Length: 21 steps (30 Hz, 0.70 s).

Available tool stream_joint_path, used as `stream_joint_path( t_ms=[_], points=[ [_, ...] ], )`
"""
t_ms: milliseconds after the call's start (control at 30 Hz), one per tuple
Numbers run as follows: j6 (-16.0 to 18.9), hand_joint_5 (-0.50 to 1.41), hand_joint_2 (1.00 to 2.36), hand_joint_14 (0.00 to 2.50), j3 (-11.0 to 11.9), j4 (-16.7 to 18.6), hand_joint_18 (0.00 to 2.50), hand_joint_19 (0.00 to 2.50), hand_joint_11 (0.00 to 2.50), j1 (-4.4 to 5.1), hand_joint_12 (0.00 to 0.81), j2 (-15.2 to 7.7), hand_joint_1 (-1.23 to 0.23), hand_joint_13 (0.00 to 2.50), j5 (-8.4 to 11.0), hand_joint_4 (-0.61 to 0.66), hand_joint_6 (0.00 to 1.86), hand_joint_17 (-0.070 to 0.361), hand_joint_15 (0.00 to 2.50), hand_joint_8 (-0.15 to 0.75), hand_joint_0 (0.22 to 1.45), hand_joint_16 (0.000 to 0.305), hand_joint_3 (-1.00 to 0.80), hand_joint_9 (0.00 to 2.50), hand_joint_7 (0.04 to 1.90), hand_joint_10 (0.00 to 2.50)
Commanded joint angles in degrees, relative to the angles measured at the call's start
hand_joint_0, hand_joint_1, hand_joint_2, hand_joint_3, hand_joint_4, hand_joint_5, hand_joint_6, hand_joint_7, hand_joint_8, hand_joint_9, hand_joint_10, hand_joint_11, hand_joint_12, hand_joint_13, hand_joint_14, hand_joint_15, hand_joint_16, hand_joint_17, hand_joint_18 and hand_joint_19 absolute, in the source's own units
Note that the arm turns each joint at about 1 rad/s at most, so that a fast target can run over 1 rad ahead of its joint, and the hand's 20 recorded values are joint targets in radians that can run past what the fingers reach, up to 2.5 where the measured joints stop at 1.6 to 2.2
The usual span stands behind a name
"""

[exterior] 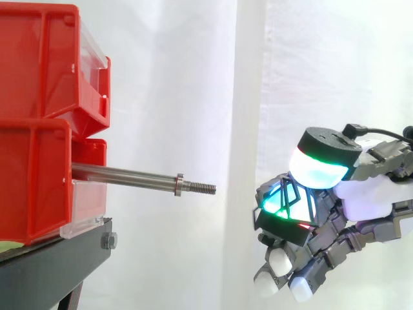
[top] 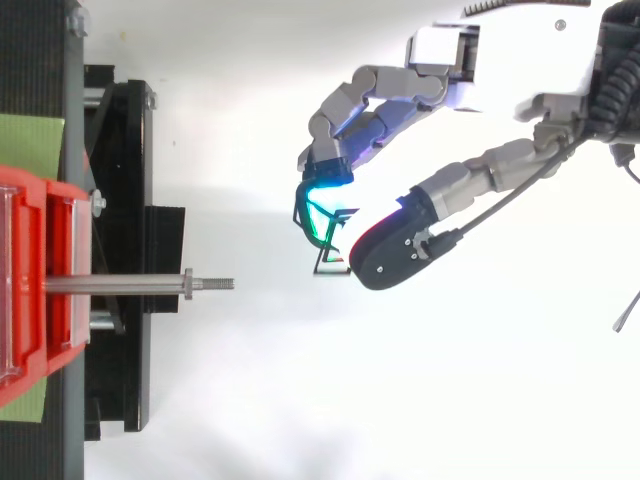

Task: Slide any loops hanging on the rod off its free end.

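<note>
I start with the red bins [exterior: 39, 123], stacked at the left on the black stand [exterior: 51, 265] that serves as the table here. My robot hand [exterior: 371, 194] is over at the right, well apart from the stand, hanging a little below rod height in the side view.

Its fingers are curled. From above, one glowing fingertip and the thumb close toward each other on a thin black loop [top: 322, 250], so I read the robot hand as clamped on that loop in a pinch. The contact itself is too small for me to be sure of it.

The rod [exterior: 122, 174] sticks out level from the lower bin, its threaded free end pointing toward the robot hand. I see only a small collar near the tip. Nothing hangs on it in either view.

By my judgement the main job is done. The loop is clear of the free end and well away from it. What is left is to let the loop go somewhere safe.
</note>
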Motion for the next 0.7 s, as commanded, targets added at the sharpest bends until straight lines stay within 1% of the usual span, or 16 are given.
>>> stream_joint_path(
  t_ms=[0, 100, 133, 167, 200, 233, 267, 300, 333, 400, 433, 467, 500, 567, 633, 667],
  points=[
    [0.0, -0.1, 1.0, 0.01, 0.01, 0.0, 0.55, 0.34, 0.4, 0.08, 0.332, 0.0, -0.6, 0.53, 0.17, -0.03, 0.9, 0.112, 0.2, 0.229, 0.56, 0.05, -0.49, 0.8, 1.03, 0.02],
    [0.0, -0.09, 1.0, 0.01, 0.01, 0.0, 0.54, 0.35, 0.41, 0.08, 0.334, 0.0, -0.59, 0.53, 0.17, -0.02, 0.89, 0.111, 0.2, 0.225, 0.57, 0.049, -0.45, 0.81, 1.0, 0.02],
    [0.0, -0.09, 1.01, 0.01, -0.08, 0.0, 0.54, 0.35, 0.41, 0.08, 0.333, 0.0, -0.6, 0.53, 0.17, -0.01, 0.89, 0.11, 0.21, 0.228, 0.57, 0.049, -0.39, 0.81, 1.0, 0.02],
    [0.0, -0.09, 1.02, 0.01, -0.08, 0.0, 0.54, 0.34, 0.42, 0.08, 0.335, 0.0, -0.67, 0.53, 0.17, 0.0, 0.88, 0.111, 0.21, 0.236, 0.56, 0.049, -0.27, 0.81, 1.05, 0.02],
    [0.0, -0.09, 1.02, 0.01, 0.01, 0.0, 0.55, 0.34, 0.42, 0.17, 0.339, 0.0, -0.69, 0.53, 0.17, 0.0, 0.88, 0.112, 0.21, 0.24, 0.55, 0.05, -0.19, 0.81, 1.1, 0.02],
    [0.0, -0.1, 1.02, 0.01, 0.01, 0.0, 0.57, 0.32, 0.42, 0.08, 0.354, 0.0, -0.75, 0.54, 0.17, 0.0, 0.9, 0.119, 0.21, 0.253, 0.54, 0.053, -0.11, 0.81, 1.04, 0.02],
    [0.0, -0.11, 1.02, 0.01, 0.01, 0.0, 0.61, 0.3, 0.44, 0.08, 0.381, 0.0, -0.81, 0.57, 0.17, -0.03, 0.92, 0.131, 0.2, 0.281, 0.57, 0.058, -0.01, 0.81, 1.07, 0.01],
    [0.09, -0.11, 1.02, 0.01, 0.01, 0.0, 0.61, 0.3, 0.43, 0.08, 0.38, 0.0, -0.81, 0.57, 0.17, -0.04, 0.92, 0.13, 0.2, 0.279, 0.57, 0.058, 0.0, 0.8, 1.07, 0.01],
    [0.09, -0.12, 1.02, 0.01, -0.08, 0.09, 0.61, 0.31, 0.44, 0.08, 0.377, 0.0, -0.83, 0.56, 0.17, -0.09, 0.94, 0.128, 0.21, 0.278, 0.59, 0.057, 0.04, 0.79, 1.08, 0.01],
    [0.09, -0.13, 1.02, 0.01, 0.01, 0.0, 0.61, 0.31, 0.44, 0.17, 0.378, 0.0, -0.84, 0.56, 0.17, -0.12, 0.95, 0.129, 0.2, 0.274, 0.59, 0.057, 0.03, 0.78, 1.05, 0.02],
    [0.09, -0.13, 1.02, 0.01, 0.01, 0.09, 0.6, 0.31, 0.44, 0.17, 0.372, 0.0, -0.84, 0.55, 0.17, -0.12, 0.95, 0.126, 0.21, 0.267, 0.61, 0.056, -0.01, 0.77, 1.01, 0.01],
    [0.09, -0.14, 1.01, 0.01, 0.01, 0.09, 0.57, 0.33, 0.45, 0.17, 0.356, 0.0, -0.84, 0.54, 0.17, -0.1, 0.95, 0.118, 0.21, 0.255, 0.63, 0.053, -0.13, 0.76, 1.0, 0.02],
    [0.09, -0.14, 1.02, 0.01, 0.01, 0.09, 0.55, 0.34, 0.46, 0.17, 0.341, 0.0, -0.85, 0.53, 0.17, -0.08, 0.94, 0.111, 0.21, 0.242, 0.64, 0.049, -0.19, 0.75, 1.01, 0.02],
    [0.09, -0.13, 1.01, 0.01, 0.01, 0.09, 0.55, 0.35, 0.45, 0.17, 0.337, 0.0, -0.81, 0.52, 0.17, -0.01, 0.92, 0.11, 0.21, 0.232, 0.62, 0.049, -0.41, 0.78, 1.03, 0.02],
    [0.09, -0.12, 1.0, 0.01, 0.01, 0.09, 0.55, 0.34, 0.43, 0.17, 0.337, 0.0, -0.78, 0.53, 0.17, 0.01, 0.91, 0.11, 0.21, 0.225, 0.6, 0.049, -0.46, 0.8, 1.05, 0.02],
    [0.09, -0.11, 1.0, 0.01, 0.01, 0.09, 0.55, 0.35, 0.42, 0.17, 0.336, 0.0, -0.74, 0.53, 0.17, 0.02, 0.91, 0.111, 0.21, 0.223, 0.58, 0.049, -0.49, 0.82, 1.07, 0.02]
  ],
)
